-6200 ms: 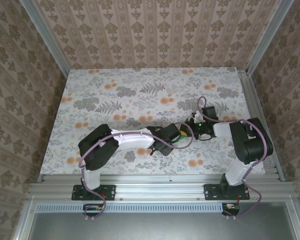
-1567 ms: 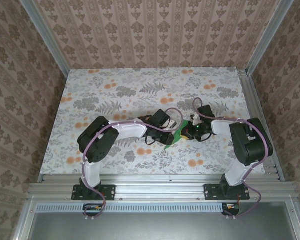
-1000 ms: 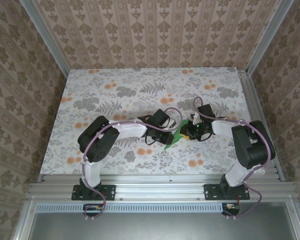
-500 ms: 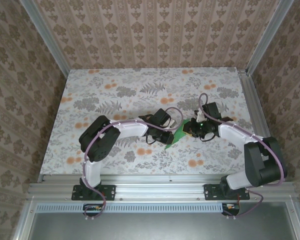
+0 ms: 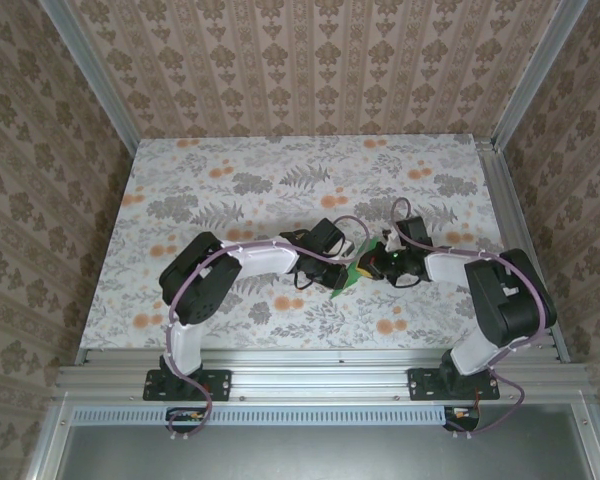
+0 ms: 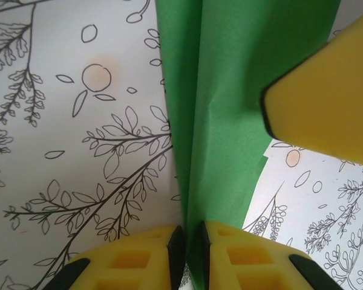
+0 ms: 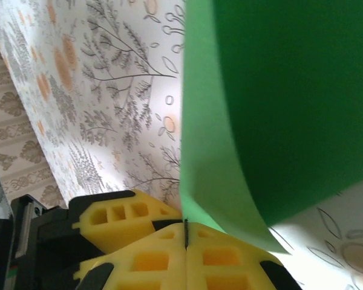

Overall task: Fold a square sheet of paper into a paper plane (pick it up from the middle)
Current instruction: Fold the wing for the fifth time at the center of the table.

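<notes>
Paper: the folded green paper (image 6: 230, 121) hangs over the middle of the surface (image 5: 230, 170), a little toward its near edge.
Left fingers: the left fingers (image 6: 215, 251) are part open around the crease.
Right fingers: the right fingers (image 7: 196, 244) are pressed together on one edge of the paper.
Risk: I think the thin paper may tear or slip out if both sides pull apart. An uneven pull may spoil the crease.

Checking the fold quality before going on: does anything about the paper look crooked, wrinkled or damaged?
No tear shows. The green paper, between the part-open fingers of the left pincer, has a faint wrinkle beside its fold, and it bows in a curve where the right pincer seems to nip its corner.
</notes>
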`<control>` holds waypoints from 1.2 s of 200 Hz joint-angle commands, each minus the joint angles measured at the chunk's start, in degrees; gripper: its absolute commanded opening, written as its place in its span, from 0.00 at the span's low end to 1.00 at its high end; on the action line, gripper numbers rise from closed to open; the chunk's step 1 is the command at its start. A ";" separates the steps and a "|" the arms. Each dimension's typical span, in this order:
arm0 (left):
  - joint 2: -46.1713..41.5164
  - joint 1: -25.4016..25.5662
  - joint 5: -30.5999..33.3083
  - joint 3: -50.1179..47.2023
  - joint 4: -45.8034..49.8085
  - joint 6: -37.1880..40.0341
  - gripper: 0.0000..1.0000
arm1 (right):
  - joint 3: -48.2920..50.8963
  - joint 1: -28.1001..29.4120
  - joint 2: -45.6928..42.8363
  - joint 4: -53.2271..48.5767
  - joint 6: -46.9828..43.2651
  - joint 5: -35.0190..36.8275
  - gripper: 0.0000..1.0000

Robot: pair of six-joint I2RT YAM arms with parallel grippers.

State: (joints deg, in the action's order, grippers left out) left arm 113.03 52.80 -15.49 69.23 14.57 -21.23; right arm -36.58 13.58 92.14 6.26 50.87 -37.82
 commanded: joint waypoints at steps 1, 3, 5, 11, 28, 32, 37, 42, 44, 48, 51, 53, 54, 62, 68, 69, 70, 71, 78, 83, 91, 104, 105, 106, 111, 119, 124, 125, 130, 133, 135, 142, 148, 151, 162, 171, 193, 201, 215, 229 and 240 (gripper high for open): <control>7.11 1.23 4.33 -2.16 -0.39 1.78 0.20 | -0.25 0.45 2.25 3.71 1.72 -0.79 0.00; 7.07 1.21 4.32 -2.17 -0.48 1.74 0.20 | -0.31 0.45 2.41 3.74 1.69 -0.70 0.00; 7.08 1.22 4.28 -2.17 -0.50 1.73 0.20 | -0.33 0.45 2.65 3.82 1.62 -0.64 0.00; 7.09 1.23 4.24 -2.25 -0.59 1.80 0.20 | -0.50 0.40 3.35 3.98 1.60 -0.63 0.00; 7.16 1.31 4.19 -2.43 -0.66 1.98 0.20 | -1.12 0.49 5.42 4.32 1.26 -0.33 0.00; 7.20 1.39 4.13 -2.40 -0.78 1.92 0.20 | -1.21 0.53 5.79 4.62 1.30 -0.35 0.00; 7.20 1.42 4.06 -2.46 -0.77 2.03 0.20 | -1.34 0.57 6.24 4.73 1.25 -0.33 0.00; 7.15 1.43 4.02 -2.45 -0.82 2.12 0.20 | -1.51 0.65 6.58 4.41 0.98 0.12 0.00; 7.12 1.50 4.05 -2.46 -0.78 2.11 0.20 | -1.57 0.70 6.63 4.25 0.81 0.27 0.00; 7.03 1.44 4.01 -2.48 -0.79 2.17 0.20 | -1.72 0.67 6.66 3.38 0.35 0.97 0.00; 7.03 1.47 4.03 -2.51 -0.79 2.19 0.20 | -1.86 0.70 6.65 2.89 -0.03 1.48 0.00; 6.94 1.51 4.05 -2.52 -0.66 2.23 0.20 | -2.01 0.69 6.65 2.33 -0.30 1.86 0.00; 6.94 1.51 4.06 -2.52 -0.67 2.24 0.20 | -2.05 0.67 6.65 2.08 -0.45 2.05 0.00; 6.76 1.49 4.10 -2.63 -0.63 2.26 0.20 | -2.55 0.89 6.72 0.19 -1.51 3.24 0.00; 6.67 1.51 4.08 -2.70 -0.67 2.34 0.20 | -2.98 0.88 6.78 -1.22 -2.28 4.38 0.00; 6.67 1.56 4.07 -2.74 -0.72 2.34 0.20 | -3.07 0.90 6.76 -1.46 -2.41 4.58 0.00; 6.63 1.50 4.11 -2.76 -0.70 2.34 0.20 | -3.11 0.95 6.75 -1.79 -2.51 4.76 0.00; 6.61 1.55 4.13 -2.78 -0.69 2.34 0.20 | -3.17 0.98 6.74 -2.14 -2.61 4.95 0.00; 6.51 1.53 4.14 -2.78 -0.60 2.42 0.20 | -3.66 1.07 6.92 -3.69 -3.40 6.14 0.00; 6.41 1.59 4.10 -2.76 -0.60 2.47 0.20 | -3.76 1.05 7.13 -4.45 -3.84 6.73 0.00; 6.33 1.65 4.11 -2.66 -0.45 2.43 0.20 | -3.85 1.12 7.72 -5.44 -4.17 7.68 0.00; 6.07 1.91 4.30 -2.56 -0.06 2.44 0.20 | -3.77 1.20 8.68 -6.54 -4.88 9.21 0.00; 6.06 1.94 4.31 -2.54 -0.06 2.43 0.20 | -3.77 1.19 8.72 -6.71 -4.94 9.41 0.00; 6.02 1.95 4.36 -2.53 0.02 2.43 0.20 | -3.77 1.27 8.74 -6.84 -5.01 9.60 0.00; 5.87 2.11 4.49 -2.38 0.33 2.43 0.20 | -3.80 1.39 8.89 -7.52 -5.46 10.45 0.00; 5.71 2.40 4.73 -2.32 0.85 2.56 0.20 | -3.85 1.53 9.08 -8.99 -6.25 11.88 0.00; 5.48 2.56 5.03 -2.26 1.13 2.59 0.20 | -3.85 1.49 9.03 -9.70 -6.67 12.63 0.00; 5.46 2.57 5.03 -2.26 1.24 2.59 0.20 | -3.85 1.51 9.03 -9.83 -6.75 12.83 0.00; 5.25 2.76 5.37 -2.20 1.60 2.65 0.20 | -3.87 1.48 8.99 -10.51 -7.19 13.57 0.00; 5.17 2.91 5.52 -2.19 1.86 2.62 0.20 | -3.93 1.53 8.96 -10.87 -7.42 13.80 0.00; 5.07 2.92 5.66 -2.18 2.04 2.63 0.20 | -3.94 1.47 8.88 -11.06 -7.51 14.13 0.00; 4.84 3.17 6.04 -2.22 2.52 2.67 0.20 | -3.97 1.45 8.84 -11.69 -8.01 15.12 0.00; 4.61 3.40 6.42 -2.33 2.96 2.63 0.20 | -3.85 1.51 8.85 -12.04 -8.21 15.61 0.00; 4.52 3.56 6.65 -2.35 3.18 2.63 0.20 | -3.77 1.48 8.89 -12.06 -8.24 15.85 0.00; 4.13 4.15 7.27 -2.59 3.78 2.51 0.20 | -3.49 1.47 9.17 -12.00 -8.33 16.49 0.00; 3.74 4.63 7.85 -3.08 4.17 2.27 0.20 | -3.18 1.51 9.66 -11.56 -8.29 16.72 0.00; 2.87 5.53 8.46 -4.16 4.63 1.56 0.20 | -2.49 1.51 11.19 -10.20 -7.81 16.89 0.00; 2.44 5.83 8.61 -4.64 4.76 1.25 0.20 | -2.28 1.45 11.48 -9.82 -7.72 16.99 0.00; 1.76 6.43 8.94 -5.30 5.00 0.86 0.20 | -1.93 1.47 11.89 -9.35 -7.66 17.34 0.00; 1.03 7.04 9.15 -5.99 5.32 0.47 0.20 | -1.68 1.46 12.18 -9.08 -7.55 17.59 0.00; 0.71 7.43 9.48 -6.42 5.54 0.27 0.20 | -1.41 1.45 12.29 -8.72 -7.51 17.59 0.00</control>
State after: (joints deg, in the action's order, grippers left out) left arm 110.72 57.74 -4.69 66.98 13.34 -19.94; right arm -41.41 15.33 99.13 2.59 43.66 -32.40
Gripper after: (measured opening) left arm 0.202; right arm 0.065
